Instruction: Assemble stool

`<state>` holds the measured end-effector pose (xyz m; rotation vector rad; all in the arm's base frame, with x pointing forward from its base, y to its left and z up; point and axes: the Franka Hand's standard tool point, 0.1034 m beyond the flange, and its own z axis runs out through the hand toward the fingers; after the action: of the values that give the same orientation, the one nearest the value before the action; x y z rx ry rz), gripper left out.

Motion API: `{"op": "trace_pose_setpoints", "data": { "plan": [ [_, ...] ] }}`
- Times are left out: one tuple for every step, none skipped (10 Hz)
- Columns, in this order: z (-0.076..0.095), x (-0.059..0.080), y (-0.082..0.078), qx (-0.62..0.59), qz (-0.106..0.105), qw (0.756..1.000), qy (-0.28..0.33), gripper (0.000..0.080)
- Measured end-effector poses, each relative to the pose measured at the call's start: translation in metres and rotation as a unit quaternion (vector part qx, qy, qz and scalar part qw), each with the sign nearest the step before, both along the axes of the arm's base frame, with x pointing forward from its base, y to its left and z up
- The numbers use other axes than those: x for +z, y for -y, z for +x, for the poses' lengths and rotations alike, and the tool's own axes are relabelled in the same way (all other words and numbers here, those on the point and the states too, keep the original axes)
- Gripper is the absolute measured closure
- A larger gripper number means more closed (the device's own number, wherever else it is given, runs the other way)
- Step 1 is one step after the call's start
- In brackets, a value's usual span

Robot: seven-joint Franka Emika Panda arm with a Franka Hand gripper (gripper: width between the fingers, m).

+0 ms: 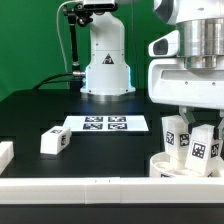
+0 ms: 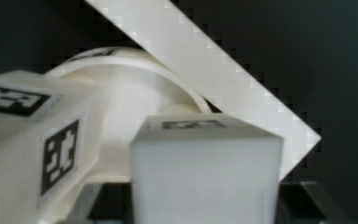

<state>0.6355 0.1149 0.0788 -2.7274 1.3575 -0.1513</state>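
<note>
— How is the gripper (image 1: 198, 126) set?

— Its jaws are lowered to either side of an upright leg (image 2: 201, 168). In the wrist view that leg fills nearly all the space between them. It is actually clamped, not only straddled.

— Where is the stool found?

— The seat (image 1: 168, 166), a round white disc, lies directly beneath the gripper. Two legs are stood on it: the one between the jaws and a second leg (image 2: 37, 140) just beside it, with black-and-white tags on its faces. A third leg (image 1: 54, 141) is laid on its side, well apart from the gripper, toward the exterior view's left.

— What is hidden or hard to make out?

— In the exterior view the seat is cut off at the picture's edge and largely covered by the legs. Whether the legs are seated in sockets cannot be told. The jaw tips are lost at the edge of the wrist picture. Past the seat, part of a white rail (image 2: 211, 60) is seen, one end out of frame.
</note>
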Motion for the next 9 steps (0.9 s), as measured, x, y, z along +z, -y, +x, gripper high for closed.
{"op": "trace_pose_setpoints", "data": {
  "plan": [
    [-0.0001, 0.0, -0.0005, -0.036, 0.008, 0.999, -0.002, 0.0459],
    [0.0001, 0.0, -0.0007, -0.09, 0.021, 0.996, -0.003, 0.0459],
    [0.0005, 0.0, -0.0006, -0.145, 0.035, 0.989, -0.004, 0.0459],
    [0.0008, 0.0001, -0.0001, -0.17, 0.042, 0.985, -0.001, 0.0459],
    [0.0013, 0.0003, -0.0007, -0.227, 0.058, 0.972, -0.001, 0.0459],
    [0.0019, 0.0003, -0.0014, -0.269, 0.07, 0.96, -0.001, 0.0459],
    [0.0025, 0.0004, -0.0024, -0.316, 0.082, 0.945, 0.0, 0.0459],
    [0.0032, 0.0006, -0.0037, -0.36, 0.094, 0.928, 0.002, 0.0459],
    [0.0038, 0.0008, -0.0052, -0.402, 0.107, 0.91, 0.005, 0.0459]
  ]
}}
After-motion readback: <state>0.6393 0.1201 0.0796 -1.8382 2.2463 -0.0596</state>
